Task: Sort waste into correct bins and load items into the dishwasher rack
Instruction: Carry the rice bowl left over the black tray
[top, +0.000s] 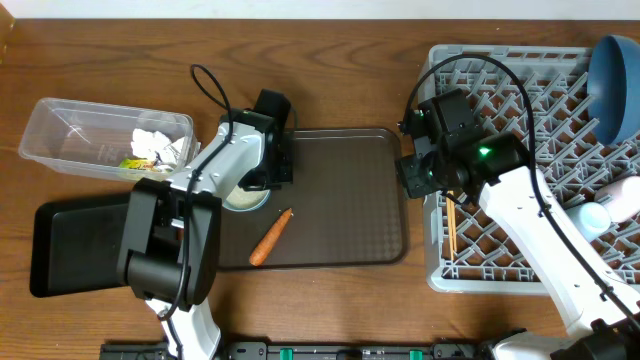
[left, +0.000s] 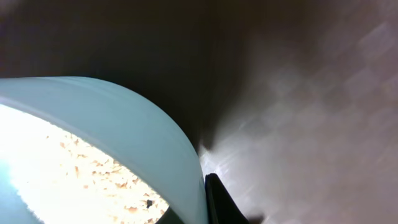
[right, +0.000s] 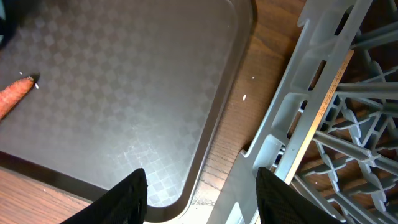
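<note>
2 arms reached over the wooden tabletop (top: 330, 60). At the far left sat the clear tub (top: 45, 120), with white tissue (top: 155, 143) and a green-yellow wrapper (top: 133, 163) already inside. Just below it lay the black tray (top: 70, 250), partly hidden under the left arm.

Next came the left claw (top: 258, 188). It was closed, and it seemed to pinch the rim of the light blue bowl (left: 124, 137). The bowl stood at the left end of the brown serving tray (top: 350, 160). In the left wrist view, 1 finger (left: 217, 202) sat right against the bowl's outside wall, and bits of rice (left: 93, 174) lay in the bowl. The orange carrot (top: 271, 237) lay on the same tray, near the bowl but not touching it.

Further right, the right claw (right: 200, 171) hung open and empty, over the spot where the serving tray met the grey rack (top: 520, 110). The chopsticks (top: 450, 228) lay in the rack's left side. The dark blue plate (top: 615, 80) stood at its far right corner.

I think the job here was to lift the bowl and tip the rice into a bin. A rim pinch was a thin hold, so the lift needed to be slow. The bowl had to stay flat until it was over the bin, or rice would spill. After that, the bowl could go in the rack.
</note>
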